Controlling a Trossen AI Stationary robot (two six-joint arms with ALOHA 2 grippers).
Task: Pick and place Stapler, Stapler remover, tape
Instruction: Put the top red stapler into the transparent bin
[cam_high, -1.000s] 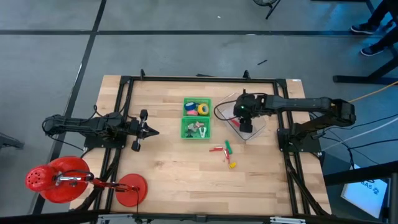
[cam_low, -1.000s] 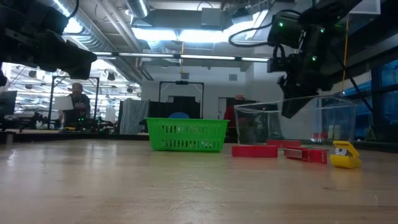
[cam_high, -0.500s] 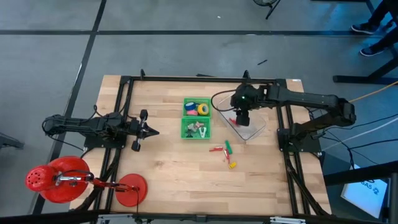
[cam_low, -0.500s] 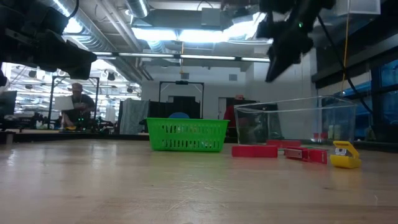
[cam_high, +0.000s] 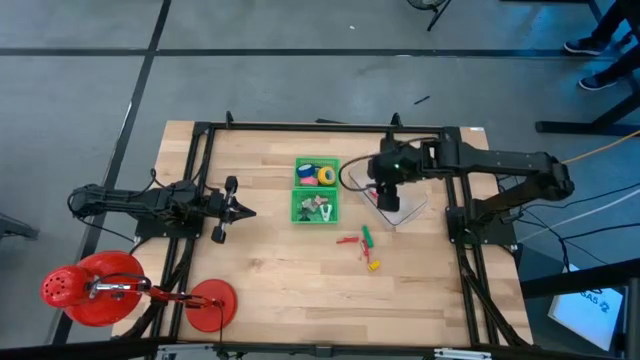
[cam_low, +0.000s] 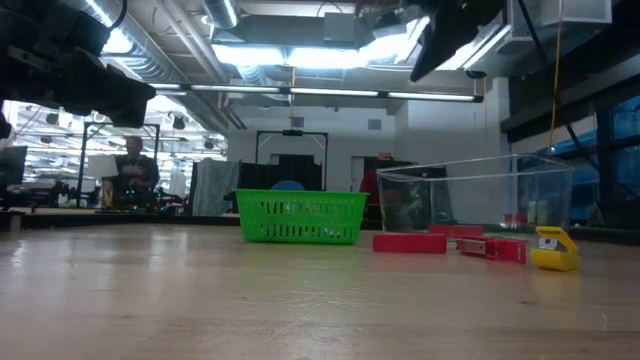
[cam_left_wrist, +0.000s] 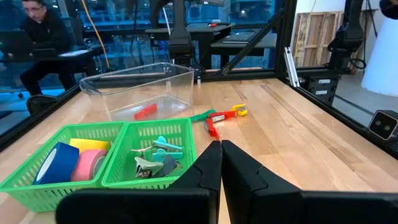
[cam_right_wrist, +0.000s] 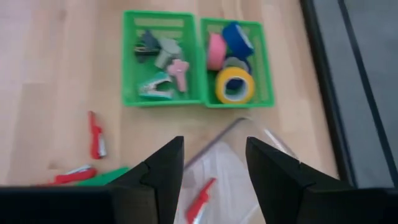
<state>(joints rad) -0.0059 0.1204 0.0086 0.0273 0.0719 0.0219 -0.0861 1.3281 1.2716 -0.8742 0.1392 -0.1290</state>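
My right gripper (cam_right_wrist: 214, 167) hangs open above the clear container (cam_right_wrist: 249, 155), high over its near-left part in the high view (cam_high: 388, 188). One red stapler (cam_right_wrist: 201, 196) lies on the container's floor. Four more staplers, two red, one green and one yellow (cam_high: 362, 247), lie on the table near it. Blue, pink and yellow tape rolls (cam_right_wrist: 231, 61) sit in one green basket (cam_high: 317, 173). Small claw-shaped stapler removers (cam_right_wrist: 159, 65) fill the basket beside it (cam_high: 317, 208). My left gripper (cam_left_wrist: 221, 163) is shut and waits at the table's left (cam_high: 240, 211).
The two green baskets stand side by side at the table's middle, left of the clear container (cam_low: 470, 198). Black frame rails (cam_high: 320, 127) run along the table's edges. Bare wood lies toward the near edge (cam_high: 300, 290). A person sits at a desk beyond the table (cam_left_wrist: 43, 34).
My right gripper has risen from low inside the clear container to well above its rim, shifting a little toward the table's left. The left arm has kept still.
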